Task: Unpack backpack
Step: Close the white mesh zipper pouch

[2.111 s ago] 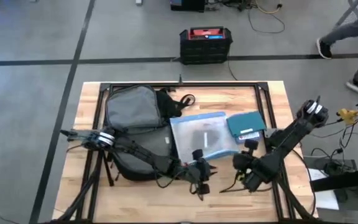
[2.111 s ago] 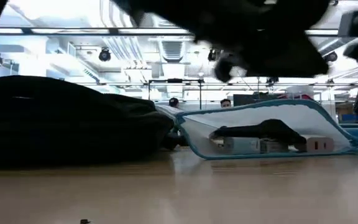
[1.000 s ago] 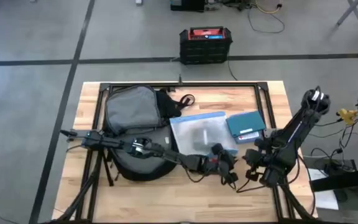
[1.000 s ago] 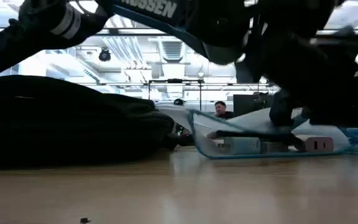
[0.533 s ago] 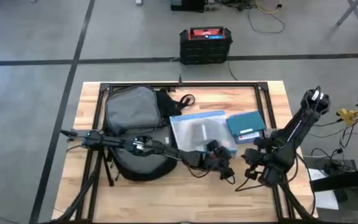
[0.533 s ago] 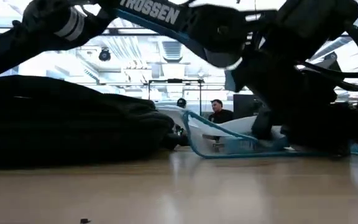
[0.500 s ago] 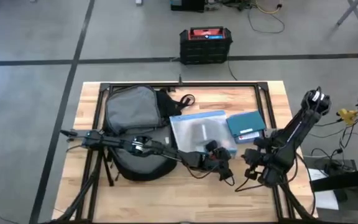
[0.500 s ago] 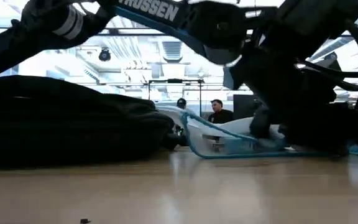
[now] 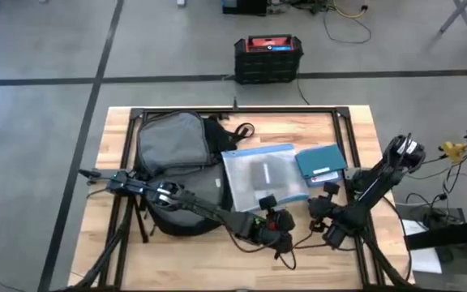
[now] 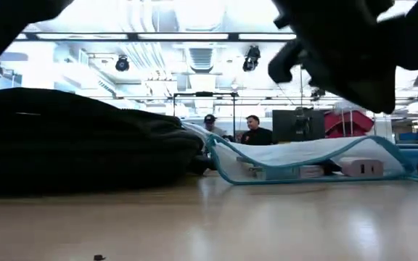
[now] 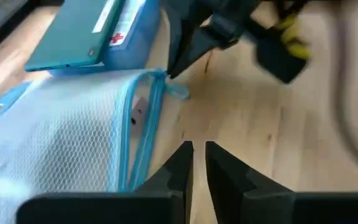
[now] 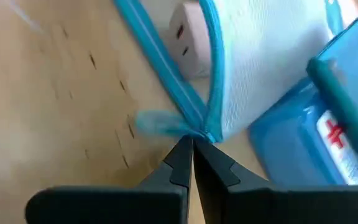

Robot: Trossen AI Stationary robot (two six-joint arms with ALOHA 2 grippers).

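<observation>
The right gripper (image 12: pixel 188 149), fingers pinched together at the mesh pouch (image 9: pixel 262 174) corner, holds nothing I can confirm — tugging could drag the pouch off. The left gripper (image 11: pixel 196 152), nearly closed, hovers beside it. The backpack (image 9: pixel 177 162) lies just left of the pouch.

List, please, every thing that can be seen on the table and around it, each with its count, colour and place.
Large rounded black fabric backpack with grey lining: one, black and grey, left half of the table.
Clear mesh pouch with blue zip edging: one, white and blue, table middle, beside the backpack.
White charger block: one, white, inside the pouch.
Teal flat case on a blue box with a red cross: one, teal, right of the pouch.
Wooden table: one, light wood.
Black box with red top: one, on the floor beyond the table.
People: two, far in the room.
Left gripper: jaws nearly shut, near front edge.
Right gripper: jaws shut at the pouch's zip corner.
</observation>
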